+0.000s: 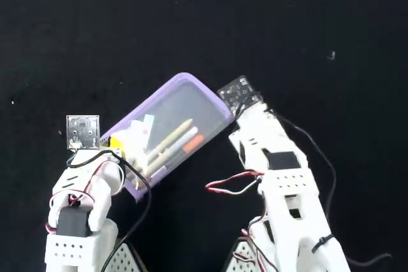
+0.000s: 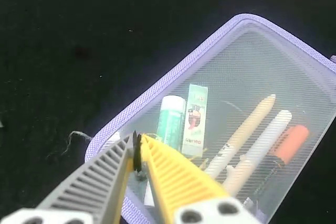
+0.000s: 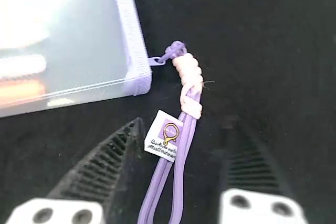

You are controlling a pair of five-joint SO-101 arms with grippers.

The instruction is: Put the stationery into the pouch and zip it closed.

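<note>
The left gripper point(image 2: 136, 148) sits at the near end of the pouch point(image 2: 252, 56). Its grey and yellow jaws are pressed together, with the tips over the mesh inside the pouch's purple hem, though they hide any contact itself. From above, that end of the pouch lies just in front of the left arm, and the pouch runs diagonally away across the black table point(image 1: 76, 49).

The stationery is already inside, behind the mesh face. A green tube point(image 2: 170, 119) and a small green box point(image 2: 196, 114) lie side by side. Beyond them lie a cream pen point(image 2: 247, 124), a white pen point(image 2: 262, 140) and an orange marker point(image 2: 289, 142).

At the far corner is the zip slider point(image 3: 157, 60), with a pale knotted cord point(image 3: 189, 72) leading into a purple strap point(image 3: 178, 171) that carries a small tag point(image 3: 165, 136). The right gripper point(image 3: 186, 129) is spread wide with the strap lying between its jaws, gripping nothing.

The pouch is probably light and floppy. The mesh would give under a pinch, and the loose pens would roll if it were tipped. The stitched hem is the firm place to hold it down. The strap is soft and thin and may slide through a loose grip, so the knot or the slider is the better place to take hold. I cannot tell whether the zip is fully closed.
</note>
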